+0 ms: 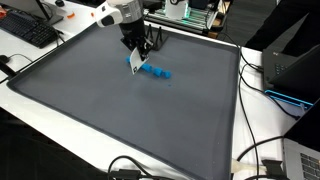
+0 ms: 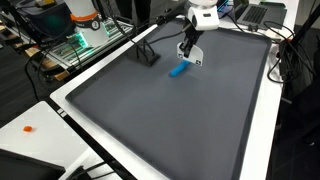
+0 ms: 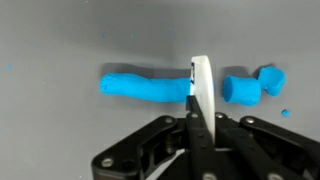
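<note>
In an exterior view my gripper (image 1: 137, 52) is clamped on a white blade (image 1: 133, 63) at the blue clay roll (image 1: 155, 71) on the grey mat (image 1: 90, 120); in an exterior view I see that roll (image 2: 179, 69) just beside the gripper (image 2: 190, 54); my wrist view shows the blade (image 3: 201, 80) standing across the roll (image 3: 140, 86), with two cut chunks (image 3: 240, 90) beside it.

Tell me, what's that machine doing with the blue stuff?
A robot arm's gripper is shut on a thin white blade, held on edge at one end of a roll of blue dough lying on a grey mat. Two short chunks lie apart from the roll just past the blade, with a small crumb beside them. Whether the blade touches the roll is hard to tell.
</note>
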Robot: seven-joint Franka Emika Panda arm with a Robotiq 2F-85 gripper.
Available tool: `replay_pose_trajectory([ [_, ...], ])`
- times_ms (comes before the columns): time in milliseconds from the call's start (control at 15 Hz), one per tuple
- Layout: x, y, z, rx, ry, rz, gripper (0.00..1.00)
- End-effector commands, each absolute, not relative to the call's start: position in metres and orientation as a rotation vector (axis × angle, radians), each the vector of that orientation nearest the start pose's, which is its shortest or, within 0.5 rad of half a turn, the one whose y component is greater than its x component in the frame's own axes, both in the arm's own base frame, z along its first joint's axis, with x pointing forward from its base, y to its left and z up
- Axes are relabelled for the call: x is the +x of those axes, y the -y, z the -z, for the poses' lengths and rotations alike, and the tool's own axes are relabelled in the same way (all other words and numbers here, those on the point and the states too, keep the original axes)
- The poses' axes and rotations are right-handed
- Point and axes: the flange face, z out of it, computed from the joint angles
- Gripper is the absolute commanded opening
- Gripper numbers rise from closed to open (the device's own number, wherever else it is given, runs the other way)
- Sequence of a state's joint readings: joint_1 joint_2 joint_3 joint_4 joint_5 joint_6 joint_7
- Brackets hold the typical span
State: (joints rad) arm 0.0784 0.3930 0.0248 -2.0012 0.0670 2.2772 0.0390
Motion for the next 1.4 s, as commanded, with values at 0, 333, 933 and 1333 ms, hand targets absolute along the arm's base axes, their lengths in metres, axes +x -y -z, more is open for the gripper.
replay_pose_trajectory([
  [0, 0.585, -0.059, -0.241, -3.098, 0.018, -0.221, 0.01],
  [333, 0.582, -0.06, -0.228, -3.096, 0.024, -0.254, 0.01],
  [933, 0.578, -0.062, -0.212, -3.089, 0.031, -0.289, 0.01],
  [1333, 0.576, -0.062, -0.205, -3.083, 0.03, -0.306, 0.01],
])
